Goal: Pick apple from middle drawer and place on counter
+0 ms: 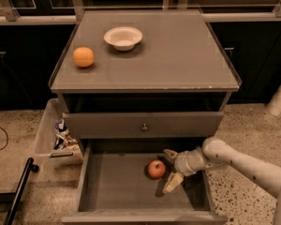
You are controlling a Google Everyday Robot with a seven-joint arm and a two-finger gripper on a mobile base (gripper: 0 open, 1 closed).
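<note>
So, apple [156, 169] sits on middle drawer [112, 184] floor, just left of gripper [171, 168]. Gripper's fingers [173, 183] are spread apart, gripping nothing: one on far side, one on near side.

Fruit: small round red apple [156, 169] on grey-brown wooden drawer [117, 186] floor.
Robot: pale gripper [168, 170] just right of it, fingers apart.
</note>
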